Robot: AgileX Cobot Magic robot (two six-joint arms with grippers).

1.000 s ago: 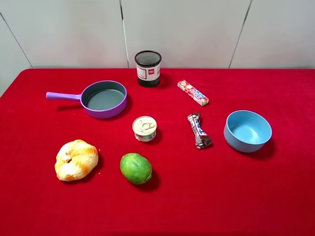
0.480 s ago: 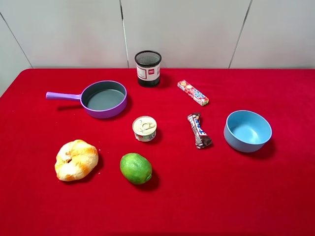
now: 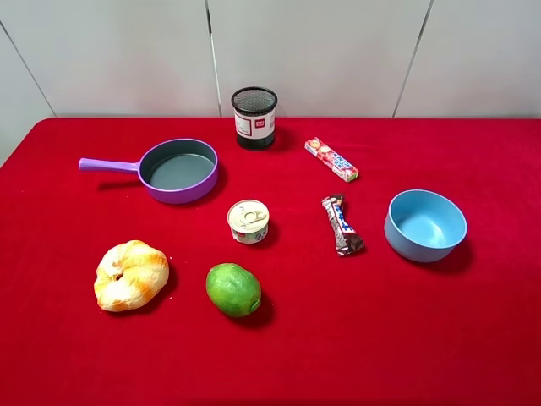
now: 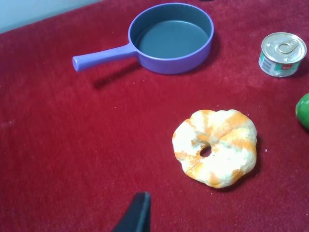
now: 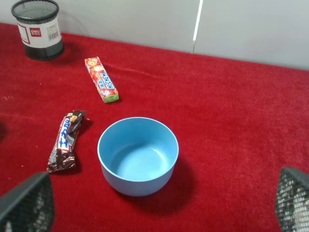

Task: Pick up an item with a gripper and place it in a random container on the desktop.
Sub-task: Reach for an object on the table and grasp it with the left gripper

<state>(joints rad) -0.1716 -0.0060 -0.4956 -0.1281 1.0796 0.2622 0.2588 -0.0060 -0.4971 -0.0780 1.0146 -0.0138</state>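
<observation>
The dark brown candy bar [image 3: 342, 225] lies on the red desktop [image 3: 355, 338] right of centre, between a can and a blue bowl; it also shows in the right wrist view [image 5: 66, 141]. The purple pan [image 3: 178, 170] stands empty at the back left, handle pointing left, and also shows in the left wrist view [image 4: 170, 37]. Neither gripper shows in the high view. In the left wrist view only one black finger [image 4: 135, 215] shows, well short of the pan. My right gripper [image 5: 159, 205] is open and empty, its fingers wide apart, set back from the bowl and the candy bar.
A black mesh cup [image 3: 254, 117] stands at the back centre and a red-and-white candy stick pack [image 3: 331, 159] to its right. A light blue bowl [image 3: 425, 224] is at the right. A small can [image 3: 248, 221], a green lime [image 3: 233, 289] and a croissant [image 3: 130, 275] lie in front.
</observation>
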